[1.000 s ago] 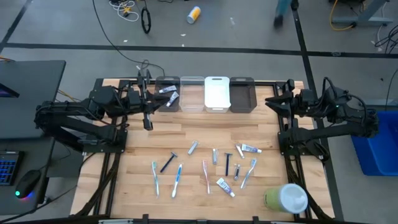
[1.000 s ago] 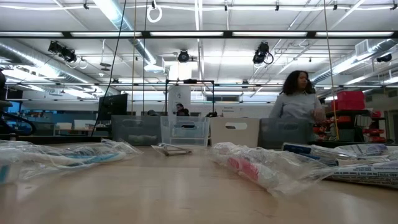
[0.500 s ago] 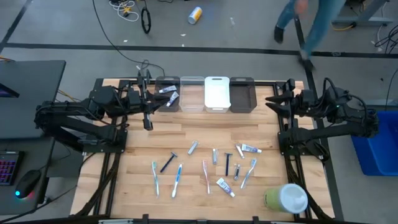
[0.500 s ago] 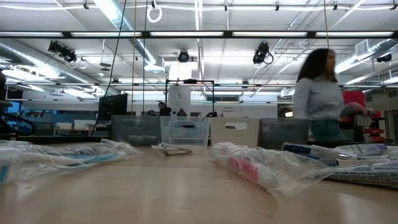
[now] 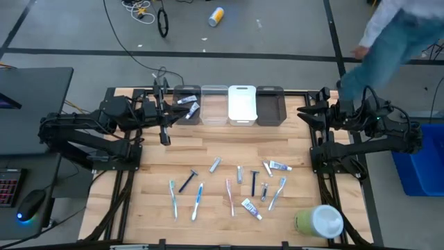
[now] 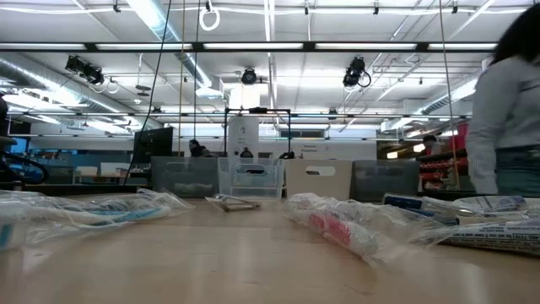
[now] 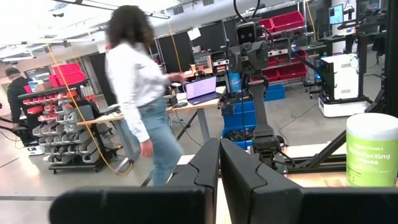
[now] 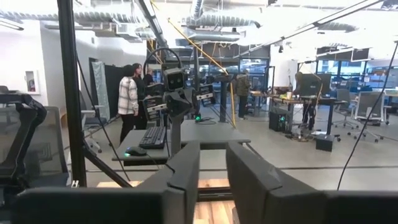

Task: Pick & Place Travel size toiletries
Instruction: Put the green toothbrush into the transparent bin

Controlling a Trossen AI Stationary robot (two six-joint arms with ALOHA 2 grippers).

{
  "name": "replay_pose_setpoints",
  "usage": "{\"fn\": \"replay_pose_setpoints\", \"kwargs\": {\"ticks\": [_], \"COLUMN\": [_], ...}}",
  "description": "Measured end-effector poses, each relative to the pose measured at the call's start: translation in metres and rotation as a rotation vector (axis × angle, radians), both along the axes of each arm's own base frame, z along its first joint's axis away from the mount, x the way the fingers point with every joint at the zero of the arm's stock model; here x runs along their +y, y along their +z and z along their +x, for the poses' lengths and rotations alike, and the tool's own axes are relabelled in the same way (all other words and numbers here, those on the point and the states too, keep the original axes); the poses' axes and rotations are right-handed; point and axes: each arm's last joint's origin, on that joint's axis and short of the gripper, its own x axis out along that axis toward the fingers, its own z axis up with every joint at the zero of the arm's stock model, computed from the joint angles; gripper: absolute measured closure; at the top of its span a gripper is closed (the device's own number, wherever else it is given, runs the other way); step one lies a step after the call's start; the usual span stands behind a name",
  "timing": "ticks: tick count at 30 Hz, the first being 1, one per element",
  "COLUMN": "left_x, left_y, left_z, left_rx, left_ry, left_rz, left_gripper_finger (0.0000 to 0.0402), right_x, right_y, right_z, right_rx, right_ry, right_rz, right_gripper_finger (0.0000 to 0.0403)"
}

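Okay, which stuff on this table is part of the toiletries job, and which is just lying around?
Job:
toothbrushes
toothpaste tubes
razors
grey tube
bins

Lying about:
green-and-white container
cables and yellow object on the floor

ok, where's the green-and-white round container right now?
High view: the green-and-white round container lies at the table's near right corner, just right of the scattered toiletries; its nearest neighbour is the toothbrush.
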Motion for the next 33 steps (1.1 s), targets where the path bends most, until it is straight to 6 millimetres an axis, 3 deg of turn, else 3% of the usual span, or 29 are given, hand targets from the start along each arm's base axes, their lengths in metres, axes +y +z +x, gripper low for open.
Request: {"fn": "replay_pose_setpoints", "kwargs": {"ticks": [4,7,15,21,25,33], "left_x": [0.0000,0.0000,0.0001,0.0009,0.0015,0.0015], "left_y": [0.0000,0.0000,0.0000,0.0000,0.0000,0.0000], "left_z": [0.0000,0.0000,0.0000,-0.0003,-0.0004,-0.0004], "left_rx": [0.000,0.000,0.000,0.000,0.000,0.000], "left_ry": [0.000,0.000,0.004,0.034,0.053,0.056], "left_rz": [0.000,0.000,0.000,-0.003,-0.005,-0.005], "left_gripper_finger": [0.0377,0.0377,0.0376,0.0362,0.0350,0.0327], "right_x": [0.0002,0.0003,0.0003,0.0003,0.0003,0.0003], "right_y": [-0.0002,-0.0005,-0.0007,-0.0004,0.0003,-0.0006], "right_z": [0.0000,0.0001,0.0002,0.0001,0.0000,0.0001], "right_rx": [0.002,0.007,0.011,0.010,0.001,0.010], "right_ry": [0.006,0.004,0.001,-0.004,-0.002,0.001], "right_rz": [-0.011,-0.028,-0.056,-0.080,-0.061,-0.047], "right_gripper_finger": [0.0278,0.0280,0.0368,0.0396,0.0383,0.0300]}}
